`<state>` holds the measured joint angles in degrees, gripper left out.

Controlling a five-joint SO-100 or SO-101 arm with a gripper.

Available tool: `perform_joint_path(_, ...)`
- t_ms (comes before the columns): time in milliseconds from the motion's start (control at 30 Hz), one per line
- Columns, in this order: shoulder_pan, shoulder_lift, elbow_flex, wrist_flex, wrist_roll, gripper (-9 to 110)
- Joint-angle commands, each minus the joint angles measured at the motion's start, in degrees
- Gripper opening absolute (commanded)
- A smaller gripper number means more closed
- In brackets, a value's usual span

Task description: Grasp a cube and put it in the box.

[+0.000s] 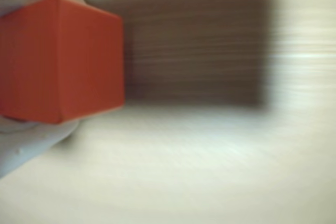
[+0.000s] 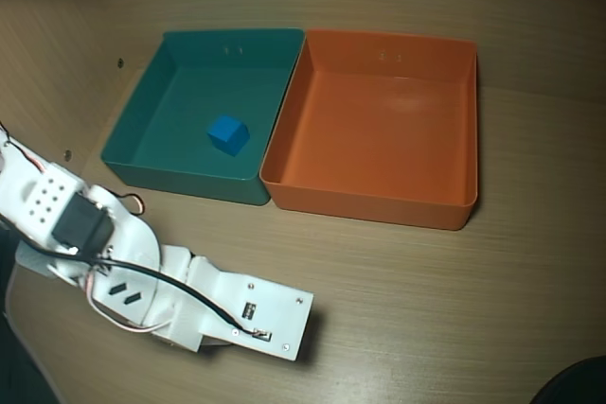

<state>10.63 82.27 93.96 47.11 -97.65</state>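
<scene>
Overhead, arm (image 2: 199, 305) hides claw, cube (image 1: 60, 59).

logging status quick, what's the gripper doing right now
gripper: closed on the orange cube in the wrist view, above the table; the overhead view hides it under the arm.

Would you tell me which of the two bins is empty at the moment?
The orange bin, on the right in the overhead view, is empty. The teal bin beside it holds a blue cube.
</scene>
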Motion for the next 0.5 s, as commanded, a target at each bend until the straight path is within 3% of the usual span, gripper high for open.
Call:
perform_joint_path(0,-0.7,9.93,-7.12,-0.62,0.44,-5)
perform_joint_path(467,-15.82,17.14,-9.58,-0.35,0.44,-4)
